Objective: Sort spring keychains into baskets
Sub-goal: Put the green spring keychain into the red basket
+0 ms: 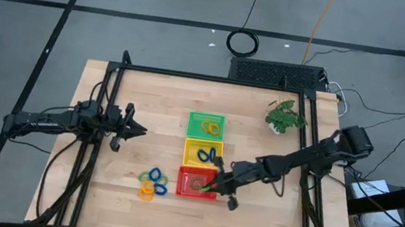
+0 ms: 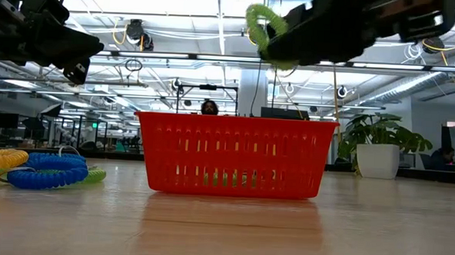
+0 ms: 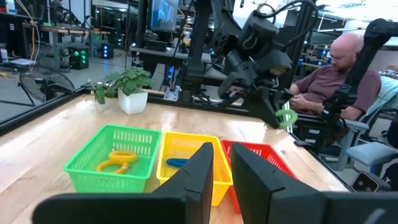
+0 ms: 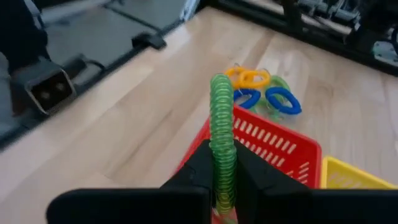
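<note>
Red basket (image 2: 234, 155) on the wooden table (image 1: 148, 110); right tool (image 4: 219, 163) pinches a green keychain (image 4: 221, 118).

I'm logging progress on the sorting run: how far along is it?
Partly done. The green basket holds two orange-yellow keychains, the yellow basket two blue ones. The right pincer holds a green keychain above the red basket. A pile remains on the table; the left pincer waits aside.
</note>
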